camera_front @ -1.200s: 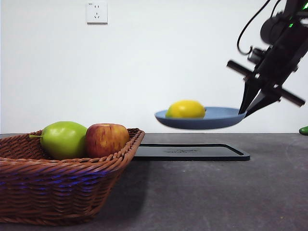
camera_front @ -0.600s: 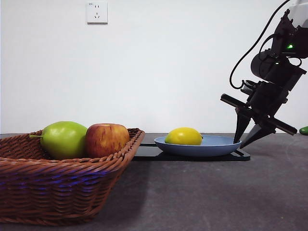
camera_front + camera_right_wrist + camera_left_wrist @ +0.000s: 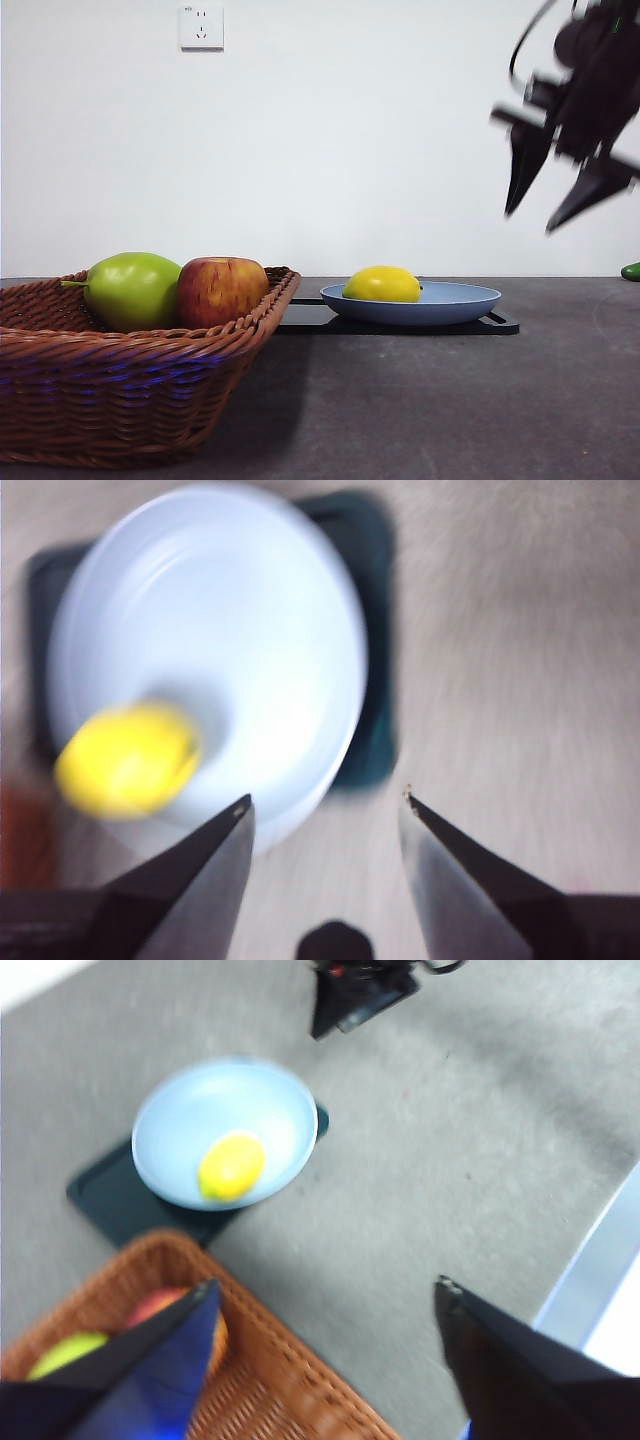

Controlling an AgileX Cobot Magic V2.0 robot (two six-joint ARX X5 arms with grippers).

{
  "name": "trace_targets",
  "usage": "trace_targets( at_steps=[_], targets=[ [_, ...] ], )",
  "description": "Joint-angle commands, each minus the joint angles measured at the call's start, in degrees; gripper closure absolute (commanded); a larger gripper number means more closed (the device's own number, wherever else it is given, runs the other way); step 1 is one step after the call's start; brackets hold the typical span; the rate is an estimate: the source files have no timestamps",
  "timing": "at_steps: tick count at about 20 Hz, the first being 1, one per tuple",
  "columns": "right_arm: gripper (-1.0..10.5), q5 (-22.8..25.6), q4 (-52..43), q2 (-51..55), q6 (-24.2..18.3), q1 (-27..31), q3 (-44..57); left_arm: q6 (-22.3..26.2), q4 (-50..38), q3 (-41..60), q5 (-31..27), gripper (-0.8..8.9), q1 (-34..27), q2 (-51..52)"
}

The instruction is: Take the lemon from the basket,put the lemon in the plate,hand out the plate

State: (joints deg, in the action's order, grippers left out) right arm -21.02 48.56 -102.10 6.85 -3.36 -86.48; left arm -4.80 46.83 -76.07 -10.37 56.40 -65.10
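The yellow lemon (image 3: 382, 284) lies in the light blue plate (image 3: 460, 301), which rests on a flat black tray (image 3: 400, 324). In the left wrist view the lemon (image 3: 231, 1166) sits toward one side of the plate (image 3: 180, 1120). My right gripper (image 3: 560, 205) hangs open in the air above and to the right of the plate, holding nothing; its wrist view shows the plate (image 3: 250, 610) and lemon (image 3: 127, 760) below the open gripper (image 3: 322, 802). My left gripper (image 3: 325, 1295) is open high over the wicker basket (image 3: 250, 1370).
The basket (image 3: 130, 390) stands at the front left holding a green apple (image 3: 132, 290) and a red-yellow apple (image 3: 222, 290). A green object (image 3: 631, 271) shows at the right edge. A wall socket (image 3: 201, 26) is on the back wall.
The plate with the lemon was lowered from the air onto the black tray. The right gripper let go of its rim and has risen up and to the right.
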Motion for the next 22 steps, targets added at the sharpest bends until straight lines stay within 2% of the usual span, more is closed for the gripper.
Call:
trace_targets(
  at_steps=[1, 3, 4, 6, 8, 11, 15, 20, 22],
  targets=[
    [7.9, -0.04, 6.88, 4.04, -4.35, -0.68, -1.07, 7.93, -1.79, -0.90, -0.11, 6.27, -0.59, -2.19],
    [9.0, 0.09, 12.50, 9.18, -7.78, -1.55, -1.05, 13.05, -1.84, -0.90, -0.04, 7.75, -1.92, -3.65],
    [9.4, 0.22, 14.67, 11.63, -9.73, -2.12, -1.05, 14.40, -1.73, -0.90, -0.07, 8.11, -2.75, -4.35],
    [9.4, 0.72, 15.76, 16.50, -10.19, -3.69, -0.98, 15.39, -1.44, -0.90, -0.04, 8.07, -5.66, -5.35],
    [9.4, 5.92, 14.75, 22.03, -10.08, -6.86, -0.59, 15.37, -1.31, -0.87, -0.02, 8.07, -9.77, -5.33],
    [9.4, 16.26, 7.30, 32.72, -7.54, -13.81, 4.17, 15.21, 0.79, -0.83, 0.76, 8.07, -16.31, -4.79],
    [9.4, 24.65, -6.19, 46.69, -4.68, -22.21, 15.52, 13.73, -2.86, 3.80, 9.33, 8.07, -25.11, -1.25],
    [9.4, 36.57, -20.52, 62.47, -4.35, -28.79, 34.34, 10.34, -15.89, 21.79, 11.96, 8.07, -32.11, 10.58],
    [9.4, 36.63, -24.30, 67.23, -4.28, -29.73, 40.72, 8.92, -20.24, 28.57, 11.96, 8.07, -33.94, 16.20]
  ],
)
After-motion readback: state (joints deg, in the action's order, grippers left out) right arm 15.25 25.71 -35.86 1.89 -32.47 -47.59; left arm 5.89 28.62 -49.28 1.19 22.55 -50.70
